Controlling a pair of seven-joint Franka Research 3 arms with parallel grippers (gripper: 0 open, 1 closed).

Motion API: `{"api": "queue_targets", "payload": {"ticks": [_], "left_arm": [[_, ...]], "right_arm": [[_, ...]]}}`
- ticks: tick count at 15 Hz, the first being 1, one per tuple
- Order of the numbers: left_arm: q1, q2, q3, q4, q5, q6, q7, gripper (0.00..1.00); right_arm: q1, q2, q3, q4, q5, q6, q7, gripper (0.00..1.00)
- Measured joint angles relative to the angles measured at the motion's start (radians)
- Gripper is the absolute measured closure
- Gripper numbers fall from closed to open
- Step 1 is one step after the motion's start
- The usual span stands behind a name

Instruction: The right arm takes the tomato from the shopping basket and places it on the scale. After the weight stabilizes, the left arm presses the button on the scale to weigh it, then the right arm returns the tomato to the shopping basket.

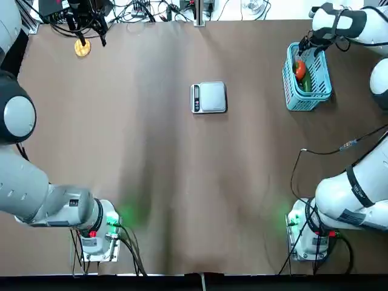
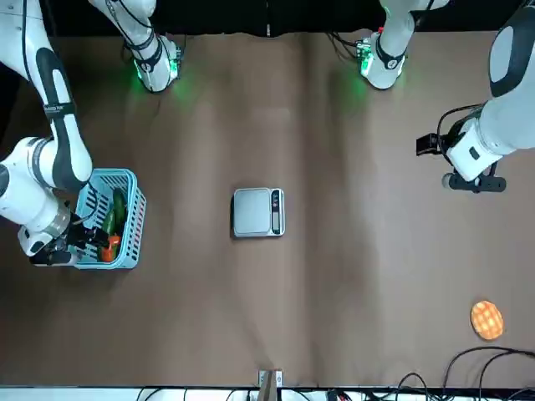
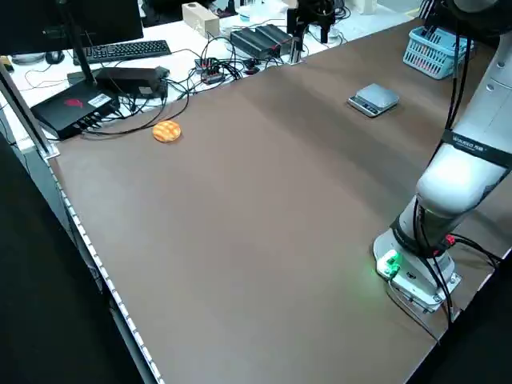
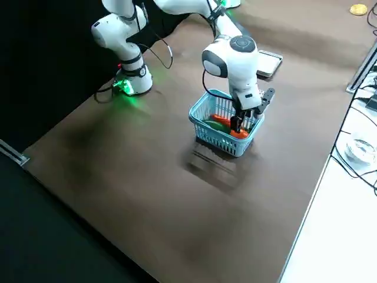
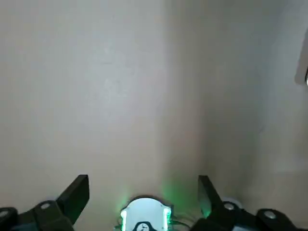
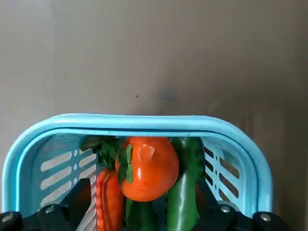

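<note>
The right arm (image 1: 354,24) is reaching across to the far right of the table, its wrist bent down and the right gripper (image 6: 144,211) pointing straight downward with its fingers spread wide. The left arm (image 1: 18,115) is hanging back over the table's left side, the left gripper (image 5: 143,199) hovering high, its fingers (image 5: 77,192) standing well apart.

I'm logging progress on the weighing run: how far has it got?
Nothing is finished: the scale is bare. In hand: the right claw, open, sits over the shopping basket with the tomato between its fingers, not gripped. Left: lift, weigh, the left claw pressing the button, return.
</note>
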Motion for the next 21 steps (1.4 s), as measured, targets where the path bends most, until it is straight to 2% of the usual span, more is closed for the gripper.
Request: {"api": "queue_targets", "payload": {"ticks": [5,10,21], "left_arm": [[0.000,0.000,-0.013,0.002,0.005,0.020,0.208,0.00],[0.000,0.000,-0.047,0.002,0.110,0.034,0.430,0.00],[0.000,0.006,-0.079,0.002,0.138,0.060,0.887,0.00]], "right_arm": [[-0.005,0.035,0.000,-0.021,0.000,0.054,-0.004,0.04],[-0.006,0.062,0.001,-0.022,0.001,0.059,-0.005,0.04],[-0.006,0.111,0.003,-0.022,0.003,0.115,-0.006,0.04]]}}
